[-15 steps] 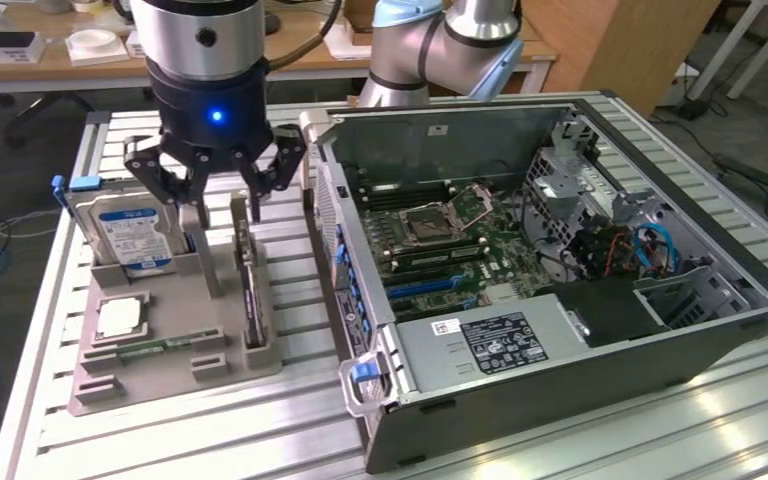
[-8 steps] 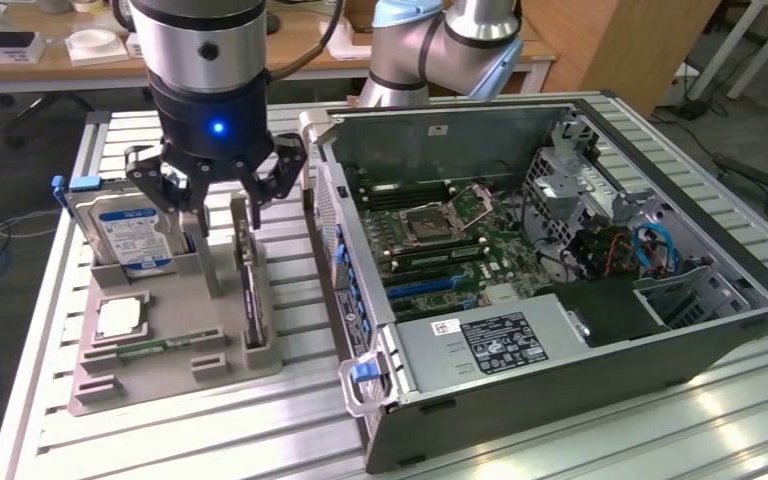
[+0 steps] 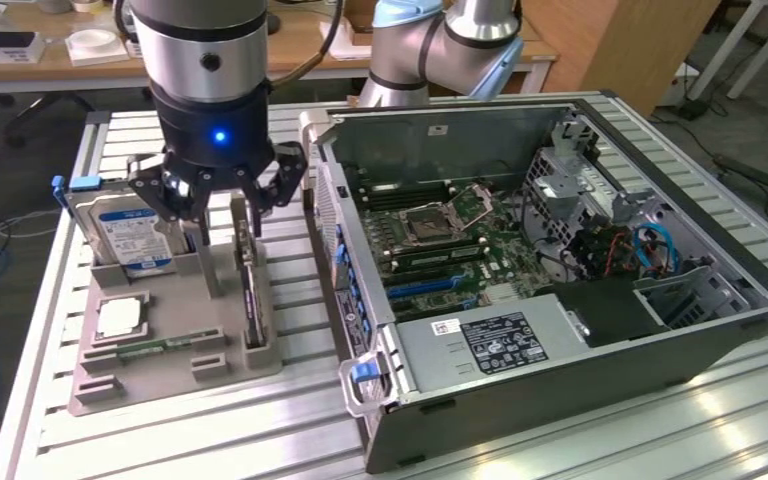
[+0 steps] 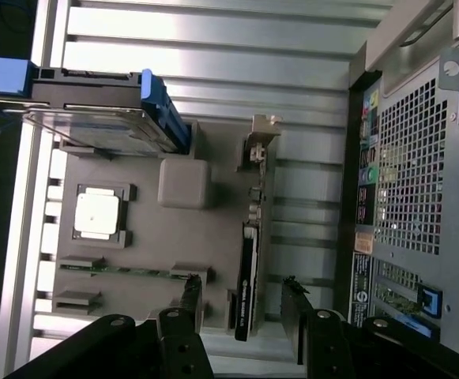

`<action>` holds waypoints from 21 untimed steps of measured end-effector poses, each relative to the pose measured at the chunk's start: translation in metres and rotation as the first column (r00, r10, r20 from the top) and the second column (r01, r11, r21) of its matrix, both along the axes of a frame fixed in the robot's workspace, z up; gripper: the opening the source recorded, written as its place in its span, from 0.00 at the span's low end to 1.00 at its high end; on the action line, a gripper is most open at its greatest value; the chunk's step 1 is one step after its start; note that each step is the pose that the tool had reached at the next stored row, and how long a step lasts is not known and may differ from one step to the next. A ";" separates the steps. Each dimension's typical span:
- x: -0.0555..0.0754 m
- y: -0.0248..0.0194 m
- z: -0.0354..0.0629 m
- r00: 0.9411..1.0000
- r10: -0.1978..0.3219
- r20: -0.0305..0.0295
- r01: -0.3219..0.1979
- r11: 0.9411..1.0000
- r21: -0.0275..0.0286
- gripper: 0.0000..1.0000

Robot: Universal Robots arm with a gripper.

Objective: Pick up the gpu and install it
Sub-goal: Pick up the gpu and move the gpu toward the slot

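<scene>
The gpu [image 3: 251, 290] stands on edge in a slot of the grey holder [image 3: 171, 375], to the exterior view's left of the open computer case [image 3: 704, 330]. In the wrist view the gpu [image 4: 250, 245] is a thin dark card with its silver bracket [image 4: 259, 138] at the far end. My gripper [image 3: 224, 222] hangs just above the card's bracket end and is open. In the wrist view one of the fingers [image 4: 189, 298] sits on each side of the card's line, and the gripper [image 4: 241, 304] touches nothing.
A silver hard drive [image 3: 124, 235] with a blue-white label stands in the holder's back slot. A processor chip [image 3: 117, 318] and a green memory stick [image 3: 164, 346] lie in the holder. The motherboard [image 3: 451, 250] is exposed inside the case. A second arm [image 3: 424, 50] stands behind.
</scene>
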State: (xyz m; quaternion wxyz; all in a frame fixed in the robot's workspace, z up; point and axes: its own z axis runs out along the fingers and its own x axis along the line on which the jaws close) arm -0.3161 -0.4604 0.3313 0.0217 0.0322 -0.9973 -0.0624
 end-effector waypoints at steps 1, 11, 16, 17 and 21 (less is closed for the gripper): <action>0.000 -0.0002 -0.0008 1.000 0.000 0.000 0.000 1.000 -0.001 0.53; 0.000 -0.0021 -0.0065 1.000 0.001 -0.001 -0.001 1.000 -0.025 0.53; 0.000 -0.0024 -0.0096 1.000 0.002 -0.001 -0.002 0.999 -0.035 0.53; 0.000 -0.0024 -0.0101 1.000 0.002 -0.001 -0.002 0.999 -0.038 0.53; 0.000 -0.0025 -0.0128 1.000 0.002 -0.001 -0.002 0.999 -0.043 0.53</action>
